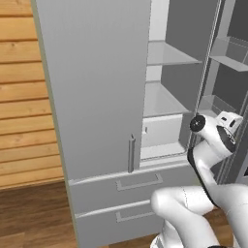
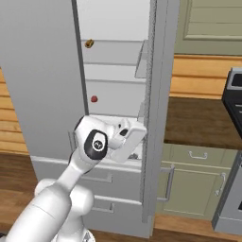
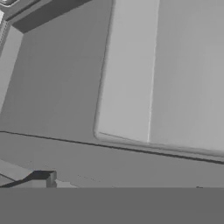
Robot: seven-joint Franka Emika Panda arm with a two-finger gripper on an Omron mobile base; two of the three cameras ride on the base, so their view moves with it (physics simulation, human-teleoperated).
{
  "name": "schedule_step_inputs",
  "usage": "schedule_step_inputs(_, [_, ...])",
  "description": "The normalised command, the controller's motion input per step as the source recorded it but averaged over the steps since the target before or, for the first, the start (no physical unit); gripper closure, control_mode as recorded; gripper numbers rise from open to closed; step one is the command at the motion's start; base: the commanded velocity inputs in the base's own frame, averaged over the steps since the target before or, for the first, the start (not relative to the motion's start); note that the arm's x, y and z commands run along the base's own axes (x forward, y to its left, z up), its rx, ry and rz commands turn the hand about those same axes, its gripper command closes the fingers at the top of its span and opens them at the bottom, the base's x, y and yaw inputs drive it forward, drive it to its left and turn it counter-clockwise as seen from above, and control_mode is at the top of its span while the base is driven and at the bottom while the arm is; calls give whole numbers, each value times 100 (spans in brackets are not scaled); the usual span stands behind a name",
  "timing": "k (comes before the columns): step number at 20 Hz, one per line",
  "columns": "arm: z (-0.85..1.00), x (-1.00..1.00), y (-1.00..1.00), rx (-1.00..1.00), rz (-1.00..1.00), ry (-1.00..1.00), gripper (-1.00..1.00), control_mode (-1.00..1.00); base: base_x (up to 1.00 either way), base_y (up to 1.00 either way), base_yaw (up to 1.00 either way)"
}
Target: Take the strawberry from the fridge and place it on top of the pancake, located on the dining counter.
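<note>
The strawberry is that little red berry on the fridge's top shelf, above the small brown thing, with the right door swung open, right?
Not quite. The right door is open, but the strawberry sits on a shelf lower in the fridge than the small brown item, not above it. The right base view shows this: the brown item rests on the upper shelf, the red berry on the one beneath.

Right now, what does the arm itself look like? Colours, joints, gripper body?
Glossy white rounded arm links with dark bands at the joints. A black round cap with a small pale mark sits on the wrist joint. The gripper has a boxy white body; its fingertips are hidden.
</note>
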Motion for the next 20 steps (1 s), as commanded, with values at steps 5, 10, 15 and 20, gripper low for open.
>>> schedule_step_inputs(5, [0, 0, -37, 9, 8, -5, -100, -100, 0, 0, 0])
schedule_step_inputs(10, [6, -8, 21, 13, 0, 0, -100, -100, 0, 0, 0])
schedule_step_inputs(15, [27, -1, 69, 32, -5, 0, -100, -100, 0, 0, 0])
schedule_step_inputs(20, [-5, 8, 100, 43, -19, -1, -100, -100, 0, 0, 0])
